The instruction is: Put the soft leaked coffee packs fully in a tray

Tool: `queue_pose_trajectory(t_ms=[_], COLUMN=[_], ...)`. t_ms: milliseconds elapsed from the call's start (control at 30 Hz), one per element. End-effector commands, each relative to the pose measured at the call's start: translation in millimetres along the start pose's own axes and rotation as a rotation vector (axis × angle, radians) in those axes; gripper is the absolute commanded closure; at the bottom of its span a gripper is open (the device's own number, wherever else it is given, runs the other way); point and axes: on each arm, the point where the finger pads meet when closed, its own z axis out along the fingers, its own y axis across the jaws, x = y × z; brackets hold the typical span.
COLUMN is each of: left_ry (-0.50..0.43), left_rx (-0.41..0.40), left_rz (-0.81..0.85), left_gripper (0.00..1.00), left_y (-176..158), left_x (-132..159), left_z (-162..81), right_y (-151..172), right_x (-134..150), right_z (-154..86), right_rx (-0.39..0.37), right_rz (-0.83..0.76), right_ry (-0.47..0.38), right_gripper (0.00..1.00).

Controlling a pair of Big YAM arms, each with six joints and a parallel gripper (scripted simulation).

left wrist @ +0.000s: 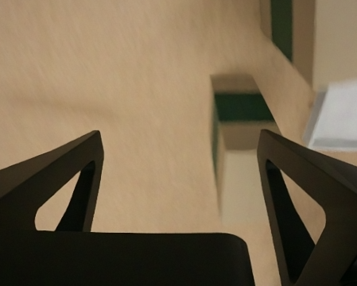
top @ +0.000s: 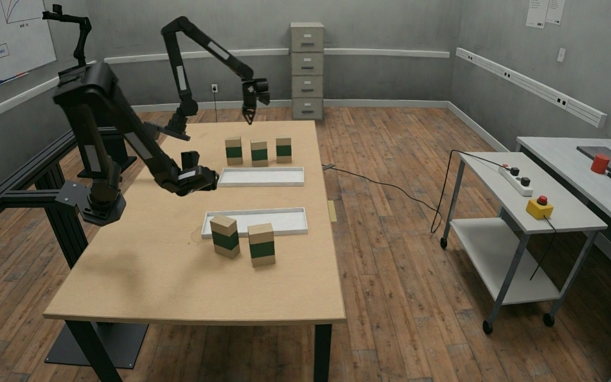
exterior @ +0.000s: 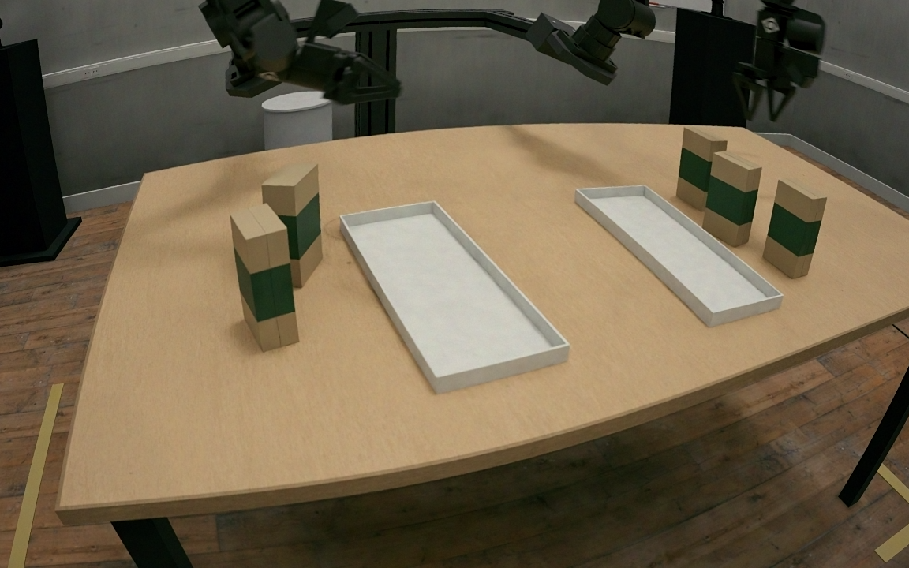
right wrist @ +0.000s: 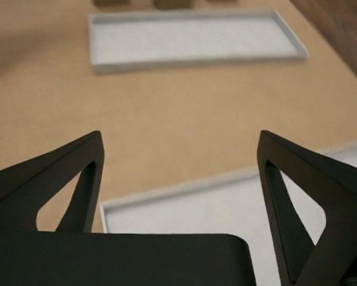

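Five tan coffee packs with green bands stand on the wooden bench. Three stand in a row (top: 259,152) behind the far white tray (top: 261,176). Two stand (top: 225,236) (top: 261,244) in front of the near white tray (top: 260,221). Both trays are empty. My left gripper (top: 249,116) hangs open and empty in the air above the far edge, beyond the three packs; its wrist view shows two packs (left wrist: 242,148) and a tray corner (left wrist: 339,117). My right gripper (top: 210,180) is open and empty, held high near the trays' left ends.
A grey filing cabinet (top: 306,70) stands against the back wall. A white cart (top: 526,209) and a grey bench stand to the right of the table. The arms' black frame (top: 37,180) runs along the table's left side.
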Motion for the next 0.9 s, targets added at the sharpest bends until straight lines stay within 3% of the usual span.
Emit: queue_pose_trajectory(t_ms=[0, 200, 267, 367, 600, 767, 833, 867], left_ry=[-0.004, -0.002, -0.002, -0.001, -0.020, -0.020, -0.020, -0.020], left_rx=[0.002, 0.003, 0.003, 0.003, -0.005, -0.005, -0.005, -0.005], left_rz=[-0.027, -0.027, -0.027, -0.027, -0.032, -0.032, -0.032, -0.032], left_gripper=[0.24, 0.24, 0.24, 0.24, 0.24, 0.24, 0.24, 0.24], left_y=[-18.3, -44.2, -44.2, -56.3, -49.3, -49.3, -49.3, -49.3], left_x=[23.9, 66.9, 66.9, 87.0, 75.7, 75.7, 75.7, 75.7], left_z=[-6.7, -6.3, -6.3, -6.2, -10.0, -10.1, -10.1, -10.1], right_y=[-21.4, -65.5, -65.5, -81.1, -117.2, -115.8, -115.8, -89.5], right_x=[7.8, 22.9, 22.9, 32.2, 53.7, 47.9, 47.9, 63.4], right_z=[-23.1, -59.7, -59.7, -78.5, -122.4, -117.4, -117.4, -108.8], right_rx=[0.072, 0.213, 0.213, 0.277, 0.424, 0.506, 0.506, 0.482], right_rz=[0.156, 0.316, 0.316, 0.403, 0.606, 0.746, 0.746, 0.808], right_ry=[0.054, 0.150, 0.150, 0.201, 0.320, 0.394, 0.394, 0.450], right_gripper=[0.24, 0.24, 0.24, 0.24, 0.24, 0.24, 0.24, 0.24])
